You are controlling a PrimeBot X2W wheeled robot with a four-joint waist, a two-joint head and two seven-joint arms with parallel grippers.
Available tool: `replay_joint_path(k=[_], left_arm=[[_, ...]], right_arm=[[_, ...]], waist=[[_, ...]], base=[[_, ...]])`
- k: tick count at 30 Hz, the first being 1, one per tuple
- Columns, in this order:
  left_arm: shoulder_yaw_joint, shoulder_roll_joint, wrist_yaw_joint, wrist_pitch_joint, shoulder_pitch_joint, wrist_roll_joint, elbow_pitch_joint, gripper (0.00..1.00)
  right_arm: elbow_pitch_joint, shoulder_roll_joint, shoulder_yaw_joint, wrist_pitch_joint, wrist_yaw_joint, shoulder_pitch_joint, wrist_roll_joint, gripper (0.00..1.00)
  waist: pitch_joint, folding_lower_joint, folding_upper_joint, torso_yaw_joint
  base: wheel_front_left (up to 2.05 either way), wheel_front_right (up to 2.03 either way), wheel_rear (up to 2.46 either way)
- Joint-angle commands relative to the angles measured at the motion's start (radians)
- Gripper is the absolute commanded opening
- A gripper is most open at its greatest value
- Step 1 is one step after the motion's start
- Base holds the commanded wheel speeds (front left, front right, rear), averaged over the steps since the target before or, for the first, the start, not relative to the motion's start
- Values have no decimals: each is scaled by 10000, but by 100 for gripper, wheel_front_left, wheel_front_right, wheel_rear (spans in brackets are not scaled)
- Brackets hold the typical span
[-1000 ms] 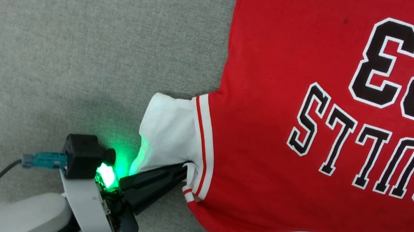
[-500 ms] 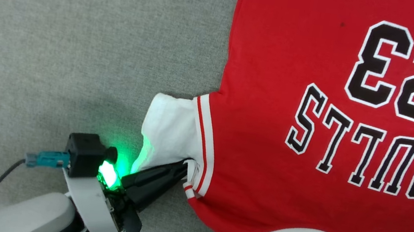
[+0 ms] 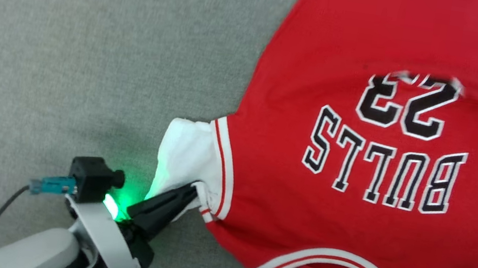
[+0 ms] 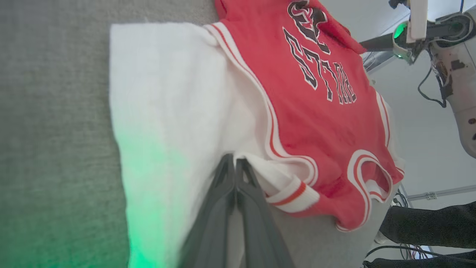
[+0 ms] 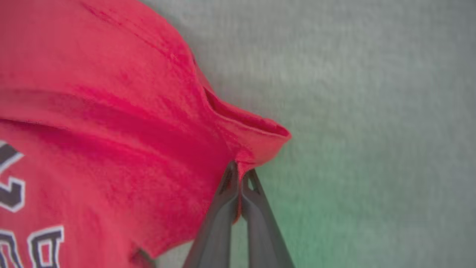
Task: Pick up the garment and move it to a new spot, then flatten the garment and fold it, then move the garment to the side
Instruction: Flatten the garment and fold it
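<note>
Your red "23" jersey (image 3: 304, 68) lies chest-up on the grey felt tabletop (image 3: 67, 58), printed side showing, its black white-outlined "BULLS" lettering (image 3: 383, 173) reading upside down from the head camera. Every place below is taken from that lettering.

Out past the letter S, at the shirt's edge, your left gripper (image 3: 191, 191) has its two dark fingers pressed together on the white sleeve (image 3: 184, 154), biting the cloth just where it meets the red-and-white striped trim (image 3: 220, 164). The left wrist camera shows the same pinch (image 4: 235, 163): fingers tight, no gap, a curl of striped cuff (image 4: 293, 193) bunched beside them. A green lamp (image 3: 109, 204) on that wrist tints the sleeve and the felt.

On the far side of the lettering, beyond the B, your right gripper (image 5: 240, 171) is likewise clamped, fingers together on a plain red corner of the jersey, which puckers into a small peak above the tips with a shadow on the felt behind it. The number "23" (image 3: 406, 108) sits above the lettering, its top edge blurred.
</note>
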Motion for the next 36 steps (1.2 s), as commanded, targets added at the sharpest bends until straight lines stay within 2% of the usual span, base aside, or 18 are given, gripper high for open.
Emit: replay_joint_path(k=[1,7,12,17,25,27,28,36], left_arm=[[238,234,161,18,211,-66,354,0],[602,202,109,16,699,75,291,0],[627,150,109,16,928,184,342,0],[656,168,109,16,1067,187,344,0],[581,249,109,16,1141,164,311,0],[568,281,109,16,1123,124,293,0],[601,289,109,16,1122,112,281,0],[793,85,109,16,1265,201,214,0]], right_arm=[[-748,-52,-194,224,-3,1234,434,0],[-3137,513,-810,658,-3,4487,1375,0],[-4264,1262,-689,707,-3,6781,1642,0],[-4592,1906,-7,479,-3,8346,1603,0],[-4131,1927,706,-454,-3,8502,1747,0],[-4166,1654,941,-848,-3,8433,1858,95],[-4232,1565,907,-938,-3,8427,1920,100],[-5980,844,-215,-1052,-3,7940,2556,100]], waist=[[-915,0,-1,-573],[-1484,0,-1,-962],[-1797,0,-1,-1148],[-1948,0,-1,-1253],[-2046,0,-1,-1396],[-2065,0,-1,-1433],[-2057,0,-1,-1451],[-1959,0,-1,-1429]], base=[[0,0,0],[0,0,0],[0,0,0],[0,0,0],[0,0,0],[0,0,0],[0,0,0],[0,0,0]])
